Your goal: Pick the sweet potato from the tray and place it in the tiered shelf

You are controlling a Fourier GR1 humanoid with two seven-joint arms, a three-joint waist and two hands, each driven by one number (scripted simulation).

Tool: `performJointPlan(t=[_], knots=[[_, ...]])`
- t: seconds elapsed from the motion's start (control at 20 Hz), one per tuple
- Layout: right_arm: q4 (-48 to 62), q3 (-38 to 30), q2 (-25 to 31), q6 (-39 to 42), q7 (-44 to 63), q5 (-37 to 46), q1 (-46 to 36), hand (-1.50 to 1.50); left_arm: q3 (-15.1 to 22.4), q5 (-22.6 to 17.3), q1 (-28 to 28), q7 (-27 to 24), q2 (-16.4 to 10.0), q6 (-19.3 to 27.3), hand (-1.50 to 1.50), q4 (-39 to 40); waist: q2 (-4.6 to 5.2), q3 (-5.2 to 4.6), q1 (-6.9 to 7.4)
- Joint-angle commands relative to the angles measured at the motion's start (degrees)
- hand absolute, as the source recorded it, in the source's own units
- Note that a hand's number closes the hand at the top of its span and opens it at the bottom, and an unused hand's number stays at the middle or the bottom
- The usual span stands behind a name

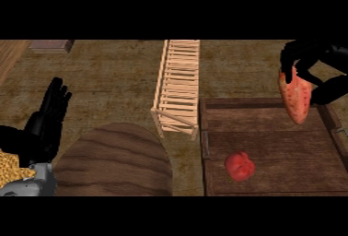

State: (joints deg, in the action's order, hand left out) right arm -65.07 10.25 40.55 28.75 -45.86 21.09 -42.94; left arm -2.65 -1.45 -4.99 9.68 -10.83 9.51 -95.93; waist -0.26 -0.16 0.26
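At the far right corner of the dark wooden tray (272, 102), the robot's right hand (319, 53) has its black fingers curled round the upper end of the long orange sweet potato (296, 99). The potato hangs with its tapered tip pointing down over the tray's edge. Gripping it by one end probably leaves the rest of it free to slide between the slats. It seems to hang above the tray floor rather than rest on it, so the pick looks done and the carry is yet to come. The pale slatted wooden tiered shelf (178, 83) stands to the left of the tray, and nothing shows in it. A lumpy red vegetable (239, 166) lies alone in the tray. The left hand (49, 113) rests open, fingers up, at the left of the brown surface (102, 83).
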Motion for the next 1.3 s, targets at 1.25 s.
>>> performJointPlan(t=[1.25], knots=[[33.9, -2.3, -23.64, -3.09, 9.98, -4.76, -27.5, 1.5, 1.21, 1.64, -3.26, 2.84, 2.19, -0.16, 0.0, -0.75, 0.89, 0.17, 1.77]])
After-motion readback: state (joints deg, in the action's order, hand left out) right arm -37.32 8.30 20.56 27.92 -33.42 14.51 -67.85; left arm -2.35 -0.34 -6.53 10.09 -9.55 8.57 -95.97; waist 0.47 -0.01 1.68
